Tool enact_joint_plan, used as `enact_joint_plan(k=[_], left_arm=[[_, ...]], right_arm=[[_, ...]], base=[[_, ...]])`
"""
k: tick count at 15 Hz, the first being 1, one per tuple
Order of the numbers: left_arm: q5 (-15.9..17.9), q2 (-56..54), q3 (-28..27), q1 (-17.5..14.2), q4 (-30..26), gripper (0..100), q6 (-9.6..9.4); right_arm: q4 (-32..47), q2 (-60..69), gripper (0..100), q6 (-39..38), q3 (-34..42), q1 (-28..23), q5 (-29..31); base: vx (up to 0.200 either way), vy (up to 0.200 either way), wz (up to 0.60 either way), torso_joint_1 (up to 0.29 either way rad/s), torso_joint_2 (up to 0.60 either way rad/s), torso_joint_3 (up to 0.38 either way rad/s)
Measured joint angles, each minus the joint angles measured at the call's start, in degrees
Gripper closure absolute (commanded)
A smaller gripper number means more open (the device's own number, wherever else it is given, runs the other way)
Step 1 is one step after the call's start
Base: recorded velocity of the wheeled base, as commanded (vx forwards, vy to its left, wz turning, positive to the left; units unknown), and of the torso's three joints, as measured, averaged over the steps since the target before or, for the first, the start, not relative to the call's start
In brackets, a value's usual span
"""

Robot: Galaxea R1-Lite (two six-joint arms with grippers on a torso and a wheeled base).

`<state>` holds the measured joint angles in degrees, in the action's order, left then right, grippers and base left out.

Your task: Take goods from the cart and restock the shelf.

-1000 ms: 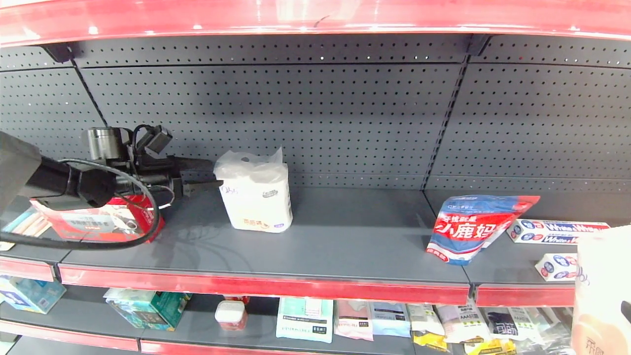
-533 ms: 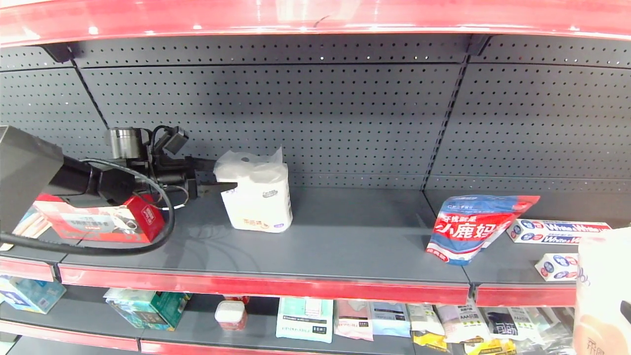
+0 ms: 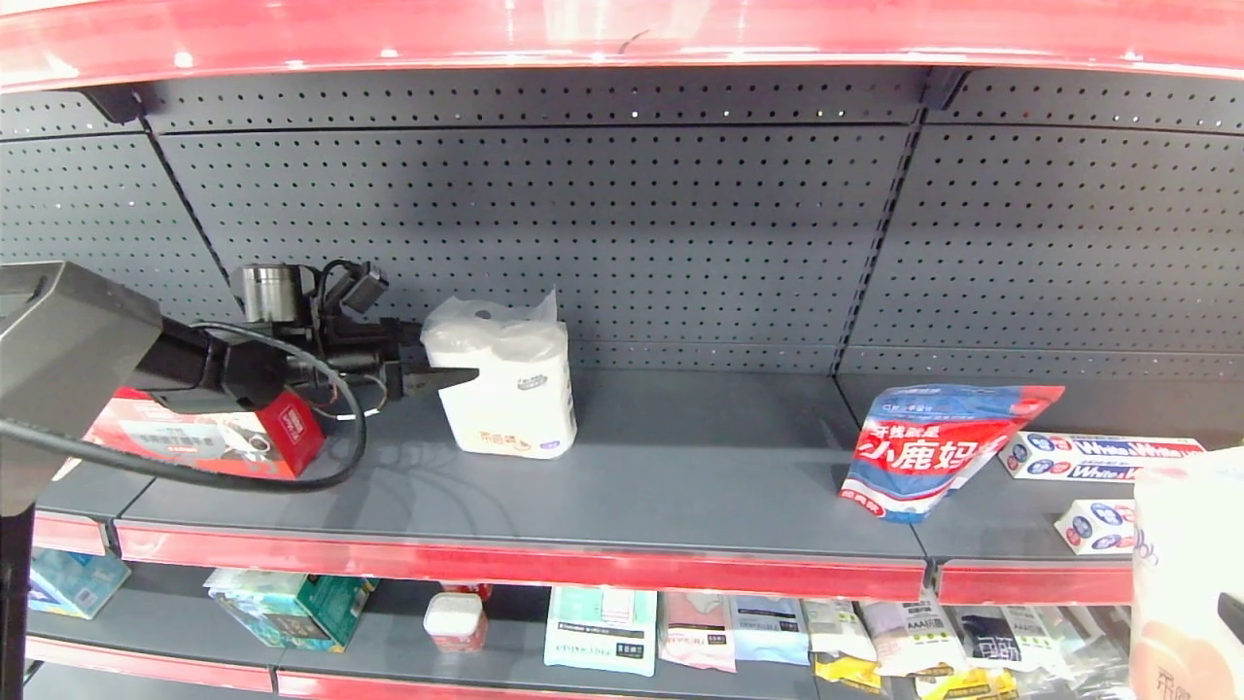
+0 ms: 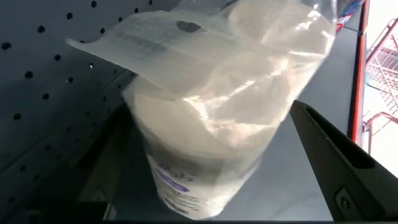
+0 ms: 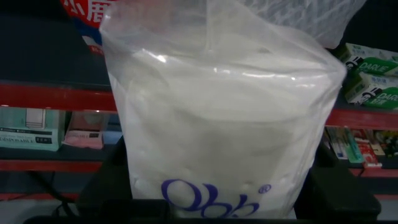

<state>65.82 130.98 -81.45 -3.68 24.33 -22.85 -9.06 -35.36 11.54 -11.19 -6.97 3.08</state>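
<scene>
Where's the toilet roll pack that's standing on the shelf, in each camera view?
Head view: roll pack stands left of centre on the shelf; the left gripper has its jaws open around it.
Left wrist view: it sits mid-picture, before the perforated back panel.
Right wrist view: that is a second pack, carried, not the shelved one.
Shared landmark: the shelf's red front edge.

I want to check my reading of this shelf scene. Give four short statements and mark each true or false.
1. The white roll pack stands upright on the shelf. True.
2. The left claw is shut. False: it is open, with a finger at each side of that pack.
3. The blue and red pouch lies left of that pack. False: it lies right of it.
4. The right claw holds a second roll pack. True.
</scene>
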Motion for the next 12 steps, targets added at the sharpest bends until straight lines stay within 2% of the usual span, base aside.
enact_joint_plan(k=[4, 7, 12], left_arm=[[1.9, 1.9, -2.2, 0.3, -0.1, 0, 0.29], [4.9, 2.6, -2.8, 0.7, -0.1, 0, 2.93], [7.2, 5.1, -6.2, 0.8, 0.4, 0, 3.17]], right_arm=[[0.1, -0.1, 100, 0.5, 0.2, 0.0, 0.0], [0.1, -0.1, 100, 0.9, 0.5, 0.0, 0.0], [0.1, -0.1, 100, 2.1, 0.8, 0.0, 0.1]], base=[[0.0, 0.0, 0.0, 0.0, 0.0, 0.0], [0.0, 0.0, 0.0, 0.0, 0.0, 0.0], [0.0, 0.0, 0.0, 0.0, 0.0, 0.0]])
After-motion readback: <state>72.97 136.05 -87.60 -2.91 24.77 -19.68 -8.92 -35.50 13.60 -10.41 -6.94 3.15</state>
